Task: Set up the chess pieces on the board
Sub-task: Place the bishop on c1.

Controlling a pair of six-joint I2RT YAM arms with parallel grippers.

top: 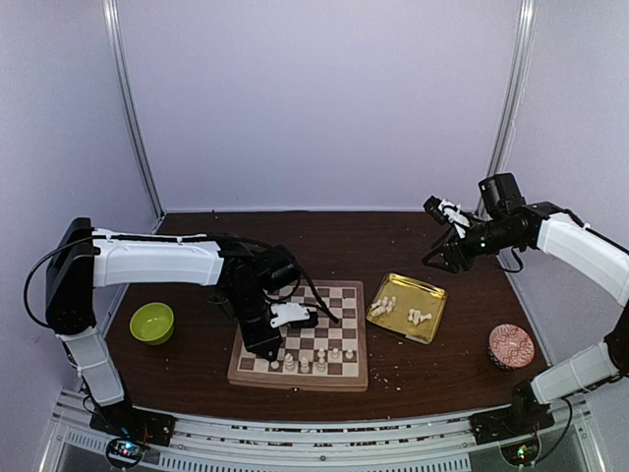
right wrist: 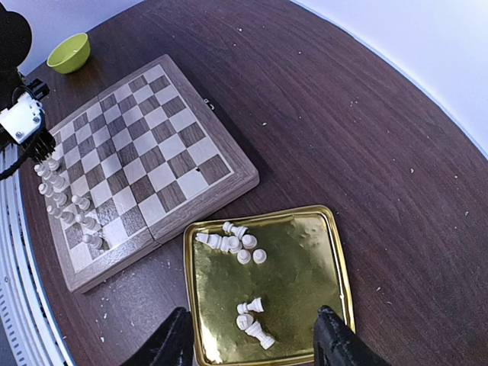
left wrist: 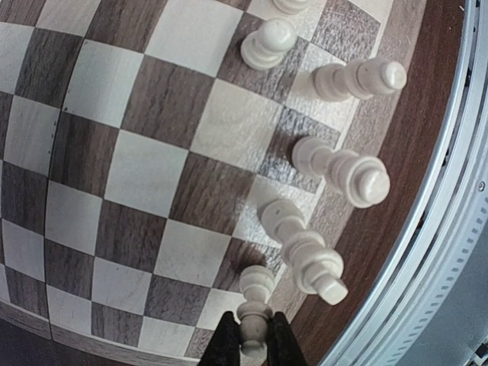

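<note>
The board lies on the dark table in front of my left arm. Several cream chess pieces stand along its near edge row, seen close up as tall figures. My left gripper is shut on a small pawn-like piece, held upright by its head. The pawn's base is at a dark square in the edge row, beside the standing pieces. In the top view this gripper is over the board's near-left corner. More pieces lie in the gold tray. High above it hangs my right gripper, open and holding nothing.
A green bowl sits left of the board. A round patterned tin sits near the right front. The gold tray lies just right of the board. Pale crumbs are scattered on the table. The table's metal rail runs close in front of the edge row.
</note>
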